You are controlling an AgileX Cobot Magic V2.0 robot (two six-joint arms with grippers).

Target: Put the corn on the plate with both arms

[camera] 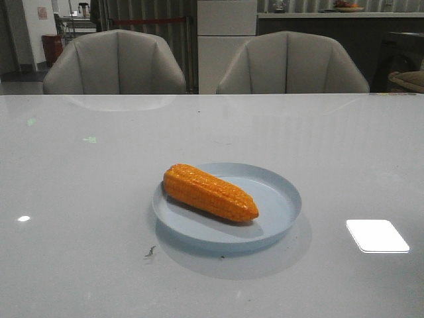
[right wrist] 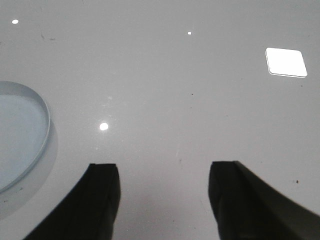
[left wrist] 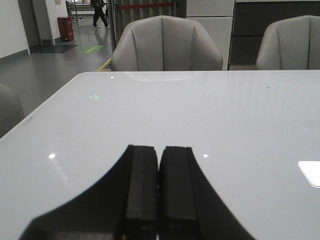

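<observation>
I'm seeing the corn (camera: 211, 193) lying on the plate (camera: 278, 199); left hand (left wrist: 159, 190) closed empty, right hand (right wrist: 165, 200) part open, well clear of the rim.

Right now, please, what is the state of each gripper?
Left gripper: closed, holding nothing.
Right gripper: open, holding nothing, over the bare table beside the plate.
</observation>
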